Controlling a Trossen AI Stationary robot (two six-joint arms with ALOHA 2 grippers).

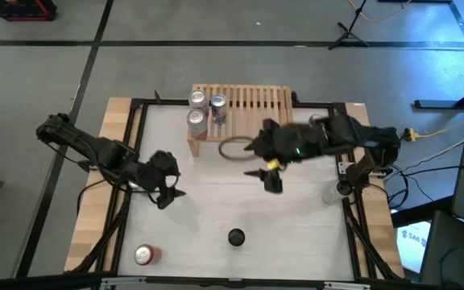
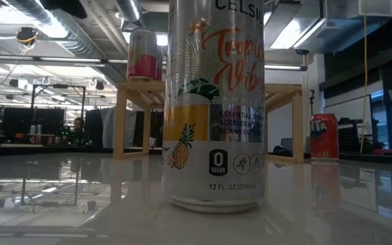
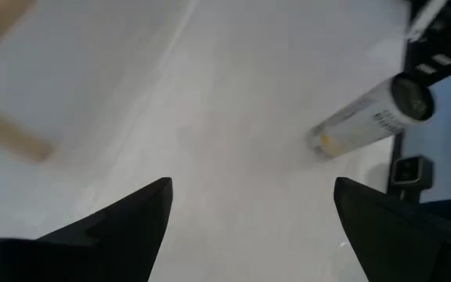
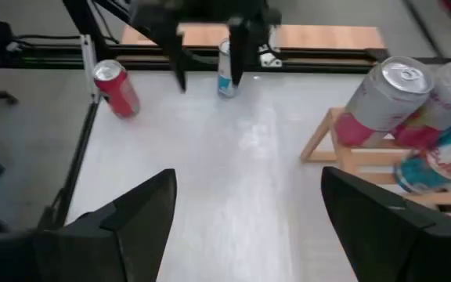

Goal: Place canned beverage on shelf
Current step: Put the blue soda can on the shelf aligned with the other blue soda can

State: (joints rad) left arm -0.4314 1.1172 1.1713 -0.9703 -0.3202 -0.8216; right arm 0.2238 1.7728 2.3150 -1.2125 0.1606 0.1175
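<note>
The light-wood slatted shelf stands at the table's far middle, with three cans upright on its left end; these cans also show in the right wrist view. A tall white pineapple-print can stands upright near the front edge. A red can sits at the front left. My left gripper hovers open over the table's left half, the white can ahead of it. My right gripper hangs open in front of the shelf, holding nothing.
A thin dark loop hangs from my right arm just in front of the shelf. A black frame runs along the table's sides. The shelf's right slats are bare. White tabletop lies between the two grippers.
</note>
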